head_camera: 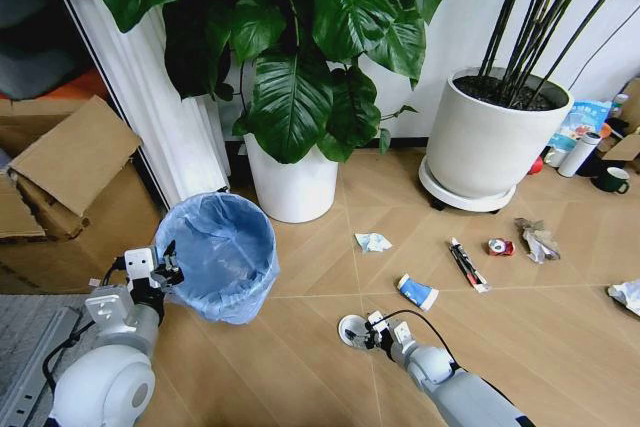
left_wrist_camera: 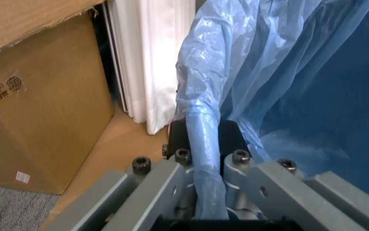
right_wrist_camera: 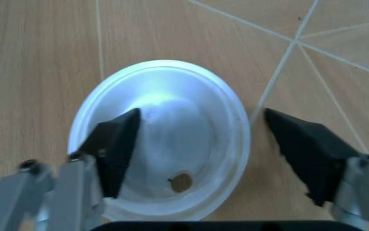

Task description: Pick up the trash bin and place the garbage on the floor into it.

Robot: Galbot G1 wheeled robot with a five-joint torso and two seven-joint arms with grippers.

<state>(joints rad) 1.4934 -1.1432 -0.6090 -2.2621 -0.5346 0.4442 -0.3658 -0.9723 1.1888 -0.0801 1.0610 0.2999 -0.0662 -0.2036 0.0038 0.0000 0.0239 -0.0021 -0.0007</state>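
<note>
Down on the floor [head_camera: 300, 347], the right tool [head_camera: 368, 335] hangs low over a white disc [head_camera: 352, 331], released, with its two dark fingertips [right_wrist_camera: 117, 144] spread wide. In the right wrist view one fingertip sits over the disc's [right_wrist_camera: 165, 139] edge and the other over bare planks [right_wrist_camera: 36, 72] just beside the rim; I cannot tell whether either touches it. The disc lies flat, and a small brown spot shows on it near the tool.

Off to the robot's left, the left tool [head_camera: 160, 269] is clenched on the rim of the trash bin [head_camera: 222, 257]. The left wrist view shows a fold of the blue bag [left_wrist_camera: 207, 159] pinched between the two fingers [left_wrist_camera: 232, 137], the rest of the crinkled liner rising past them. The bin stands upright on the planks between a cardboard box [head_camera: 70, 177] and a white plant pot [head_camera: 292, 185], with a white curtain [head_camera: 150, 97] behind it.

The rest of the litter lies scattered ahead and to the right: a crumpled white paper [head_camera: 373, 241], a blue-and-white cup [head_camera: 417, 292] on its side, a thin dark wrapper [head_camera: 466, 265], a crushed red can [head_camera: 500, 246] and crumpled foil [head_camera: 538, 238]. All lie well apart from the bin. A larger white pot [head_camera: 490, 142] stands beyond them by the wall.
</note>
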